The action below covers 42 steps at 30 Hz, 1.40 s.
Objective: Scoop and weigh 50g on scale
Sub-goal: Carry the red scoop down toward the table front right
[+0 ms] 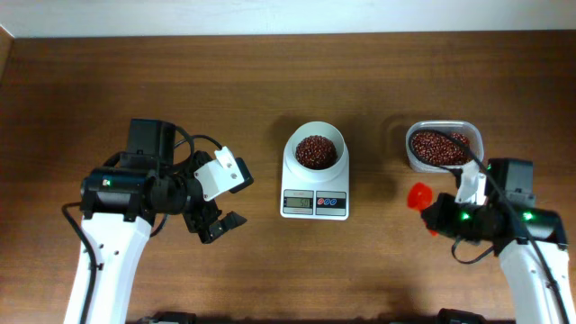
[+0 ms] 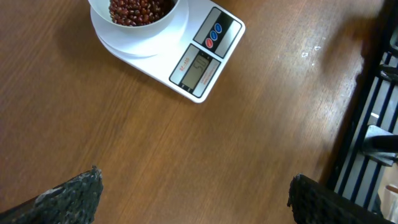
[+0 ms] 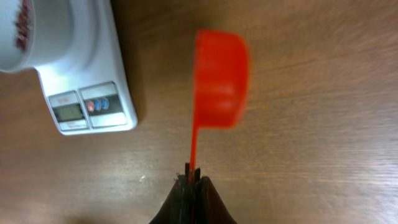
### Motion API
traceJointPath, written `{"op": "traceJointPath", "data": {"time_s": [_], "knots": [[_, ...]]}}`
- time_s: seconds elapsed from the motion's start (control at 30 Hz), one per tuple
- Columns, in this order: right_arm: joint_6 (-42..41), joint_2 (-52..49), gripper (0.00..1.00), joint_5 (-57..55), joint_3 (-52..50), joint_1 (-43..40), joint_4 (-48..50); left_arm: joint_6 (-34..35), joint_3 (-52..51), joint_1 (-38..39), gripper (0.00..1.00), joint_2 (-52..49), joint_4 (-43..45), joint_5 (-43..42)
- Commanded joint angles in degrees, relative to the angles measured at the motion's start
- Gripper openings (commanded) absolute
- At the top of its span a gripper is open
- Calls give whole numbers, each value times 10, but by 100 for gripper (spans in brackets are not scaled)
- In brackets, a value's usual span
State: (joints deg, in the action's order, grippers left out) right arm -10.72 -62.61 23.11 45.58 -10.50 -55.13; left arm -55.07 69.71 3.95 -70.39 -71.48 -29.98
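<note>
My right gripper (image 3: 192, 177): pinched tight on the thin handle of one red plastic scoop (image 3: 221, 78), its round cup out ahead. My left gripper (image 1: 227, 198): spread wide, empty, above the brown wood table (image 1: 135, 81). Between them stands one white rectangular scale (image 1: 314, 202), its round bowl (image 1: 315, 129) holding dark beans (image 1: 315, 151). Far right: one clear rounded tub (image 1: 409, 148), also holding beans.
</note>
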Motion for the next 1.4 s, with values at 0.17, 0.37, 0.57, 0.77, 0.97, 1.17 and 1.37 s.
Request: {"op": "traceJointPath", "data": {"time_s": [0.17, 0.37, 0.57, 0.77, 0.97, 1.17, 1.37], "knots": [[-94, 5, 4, 25, -107, -5, 127, 3, 8, -3, 99, 1, -1, -2], [-98, 5, 4, -36, -107, -9, 150, 3, 8, -3, 99, 1, -1, -2], [-110, 5, 13, -33, -107, -49, 145, 3, 8, -3, 99, 1, -1, -2], [-108, 5, 23, -39, -107, -53, 64, 3, 8, -3, 99, 1, -1, -2], [-108, 5, 37, -39, -107, -53, 56, 3, 8, -3, 99, 1, -1, -2], [-113, 5, 47, -39, -107, -53, 39, 3, 8, -3, 99, 1, -1, -2], [-113, 4, 55, -41, -107, -53, 20, 3, 8, -3, 99, 1, -1, -2]]}}
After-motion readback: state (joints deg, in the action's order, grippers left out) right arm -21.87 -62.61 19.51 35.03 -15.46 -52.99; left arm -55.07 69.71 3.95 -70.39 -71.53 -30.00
